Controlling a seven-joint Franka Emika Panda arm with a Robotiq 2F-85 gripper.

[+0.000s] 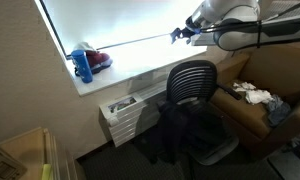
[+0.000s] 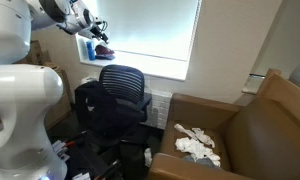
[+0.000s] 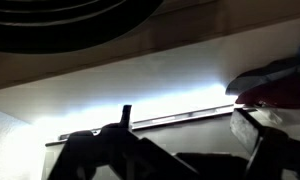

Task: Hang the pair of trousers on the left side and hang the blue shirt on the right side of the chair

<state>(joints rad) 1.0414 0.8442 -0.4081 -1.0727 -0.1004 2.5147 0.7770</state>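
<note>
Dark garment (image 1: 172,133) drapes the chair (image 1: 195,76), well below the claw (image 1: 179,34).

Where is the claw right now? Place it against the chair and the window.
In an exterior view the claw hangs high before the bright window, above the black office chair, well apart from the blue bottle on the sill.

Light came mostly from the window (image 1: 120,25), blown out to white in parts, w/ the pale blind still visible in both exterior views. Room was dim by contrast. The chair (image 1: 190,85) & dark cloth (image 1: 175,135) read near-black, folds lost. Wrist view was v. dark & soft, w/ a glaring white strip (image 3: 140,95) across the middle. All pics low-res, grainy.
</note>
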